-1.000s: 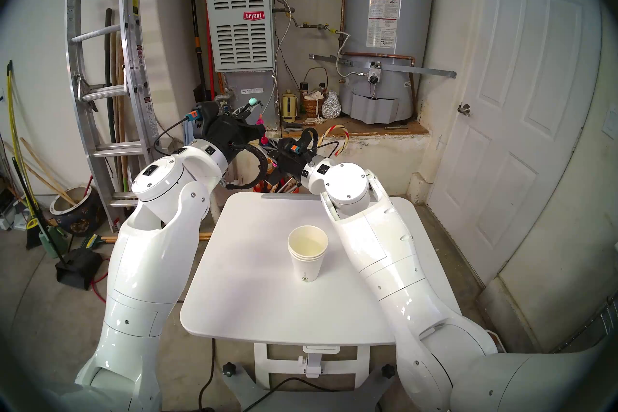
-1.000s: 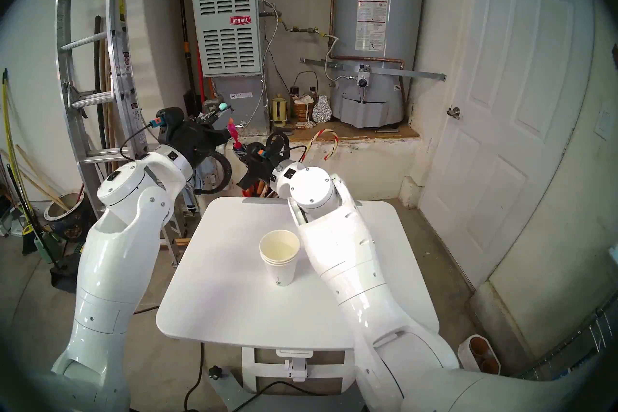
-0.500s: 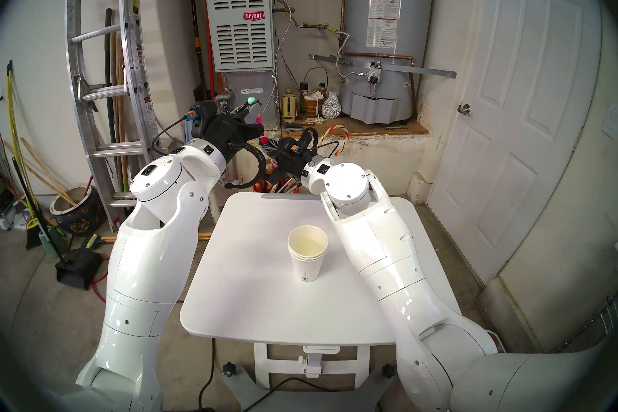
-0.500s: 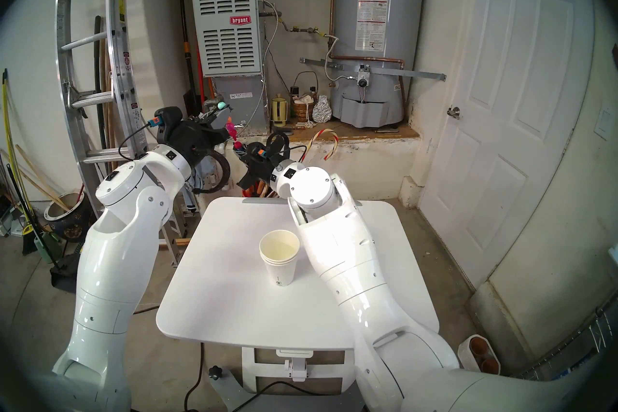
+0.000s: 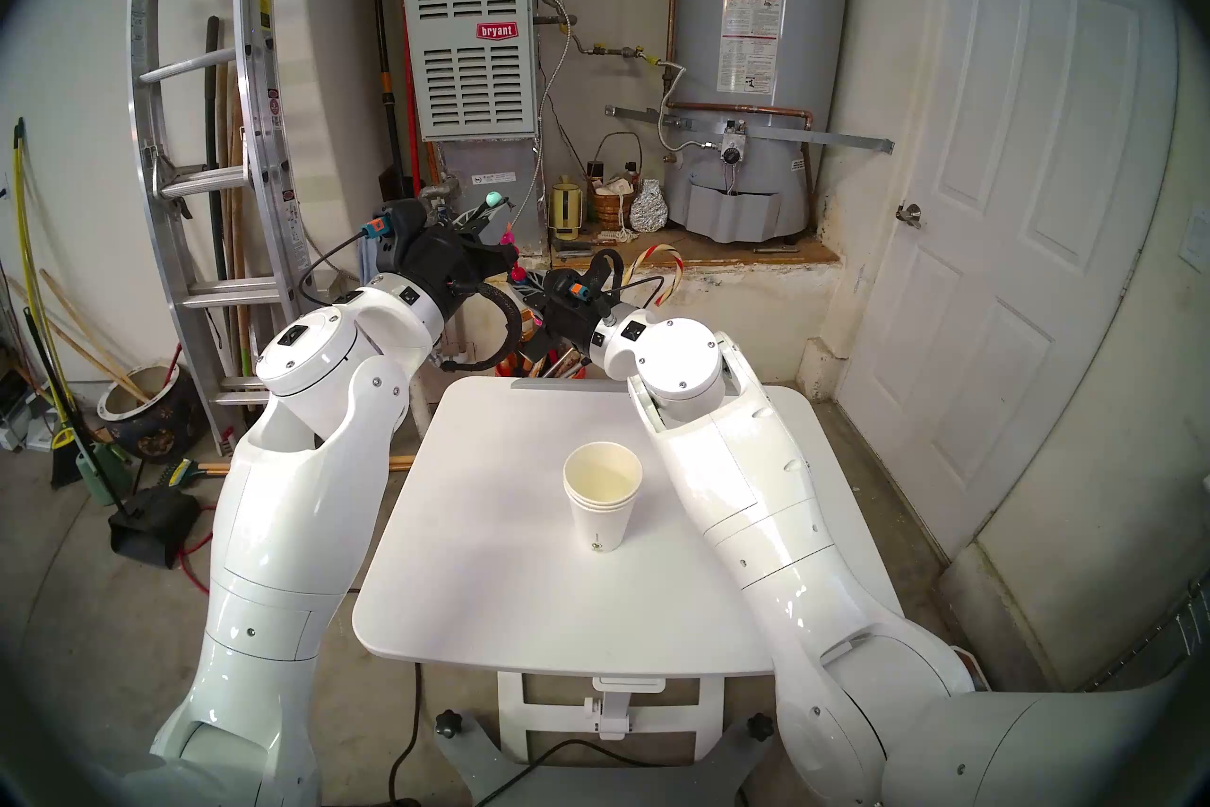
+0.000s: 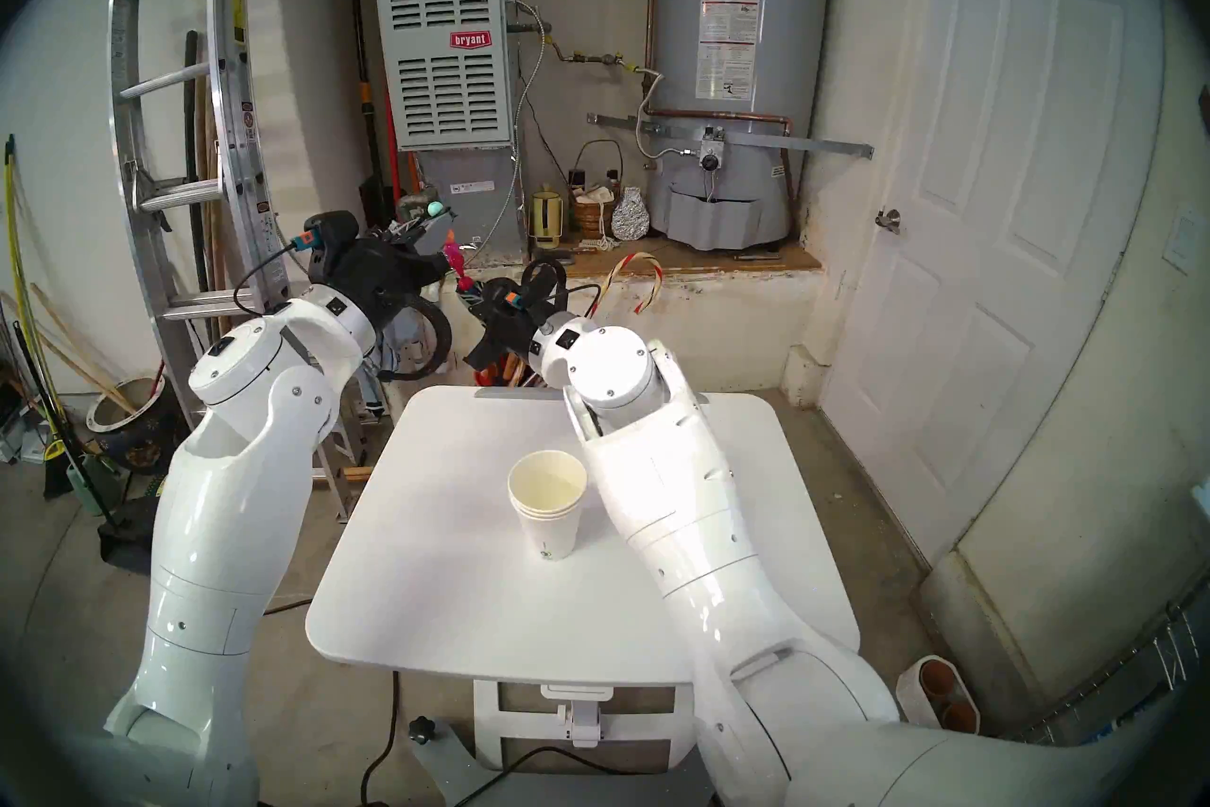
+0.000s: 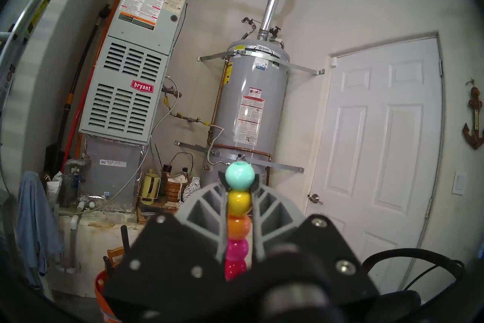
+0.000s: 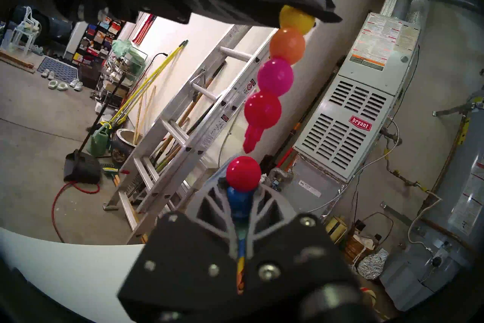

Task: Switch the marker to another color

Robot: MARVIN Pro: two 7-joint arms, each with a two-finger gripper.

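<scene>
Two marker (image 8: pixel 272 84) halves, each gripper-clamped.

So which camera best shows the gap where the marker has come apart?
The right wrist view: the upper marker piece ends in a pink tip just above the red bead of the lower marker piece. The left wrist view shows only stacked beads; the head views show them tiny.
</scene>
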